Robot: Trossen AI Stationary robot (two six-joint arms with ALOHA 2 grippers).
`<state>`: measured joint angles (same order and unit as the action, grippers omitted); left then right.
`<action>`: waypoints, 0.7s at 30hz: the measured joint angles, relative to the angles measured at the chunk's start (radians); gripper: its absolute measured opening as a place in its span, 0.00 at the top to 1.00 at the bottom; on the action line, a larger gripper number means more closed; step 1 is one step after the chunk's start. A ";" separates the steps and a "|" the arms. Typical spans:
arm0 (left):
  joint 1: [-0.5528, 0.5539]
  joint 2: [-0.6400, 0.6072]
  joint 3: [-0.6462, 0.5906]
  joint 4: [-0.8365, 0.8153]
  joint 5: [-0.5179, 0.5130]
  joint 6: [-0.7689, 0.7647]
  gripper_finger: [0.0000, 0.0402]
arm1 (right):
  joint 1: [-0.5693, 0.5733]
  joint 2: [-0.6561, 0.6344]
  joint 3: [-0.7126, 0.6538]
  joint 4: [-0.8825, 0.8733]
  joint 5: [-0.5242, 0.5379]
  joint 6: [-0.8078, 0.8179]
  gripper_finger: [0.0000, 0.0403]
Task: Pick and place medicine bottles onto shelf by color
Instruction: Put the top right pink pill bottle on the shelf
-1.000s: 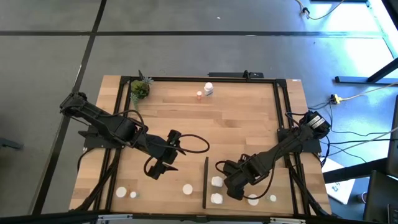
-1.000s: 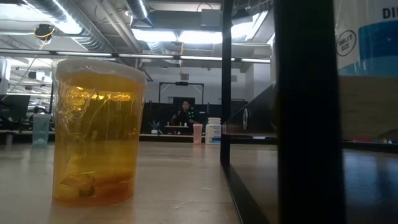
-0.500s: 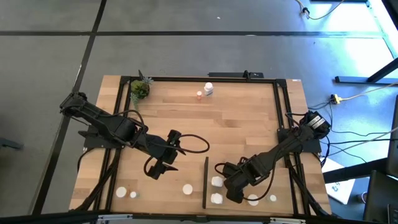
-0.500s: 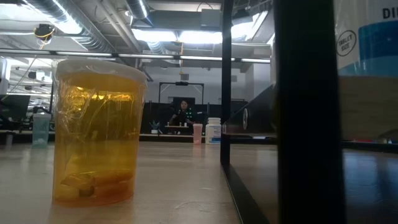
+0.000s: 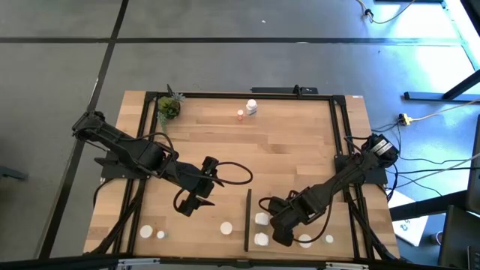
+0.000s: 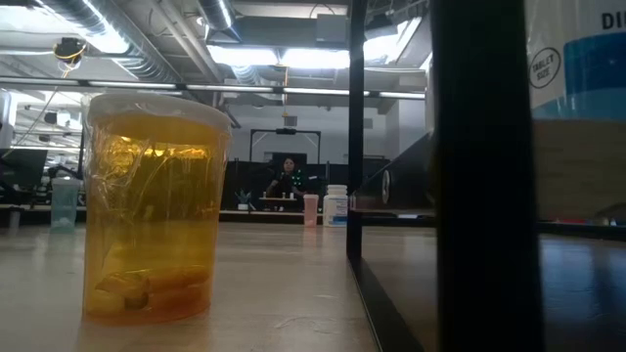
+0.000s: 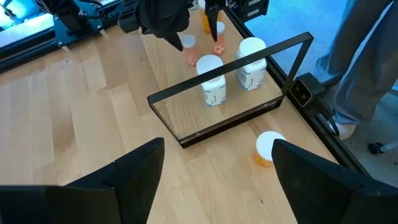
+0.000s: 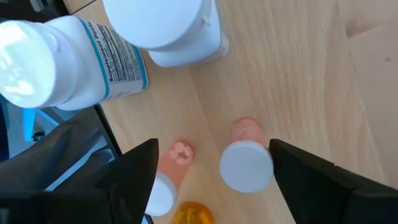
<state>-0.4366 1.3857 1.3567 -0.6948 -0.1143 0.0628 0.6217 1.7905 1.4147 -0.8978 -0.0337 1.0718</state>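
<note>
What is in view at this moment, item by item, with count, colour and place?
White bottles: two, right of the black frame, near edge.
White-capped bottles: three, left of the frame, near edge.
White-capped bottles: three, by and under the right hand.
Far bottles: one white, one pinkish, far edge.
Black frame: one, upright, near edge.
Potted plant: one, green, far-left corner.
Amber bottle: one, nearest in the low view.
Left hand: open, left of the frame.
Right hand: open, over the right-side bottles.

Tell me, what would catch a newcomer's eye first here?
Probably the big amber bottle looming close in the low view. From above, two dark arms reach over the wooden table: the right pincer hangs open above white bottles near the front edge, the left pincer open mid-table.
</note>
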 joint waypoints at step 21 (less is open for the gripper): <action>0.000 0.000 0.000 0.000 0.000 0.000 0.27 | 0.012 0.000 0.000 0.020 -0.021 0.026 0.24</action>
<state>-0.4366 1.3857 1.3567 -0.6945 -0.1146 0.0624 0.6338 1.7905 1.4147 -0.8781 -0.0547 1.0975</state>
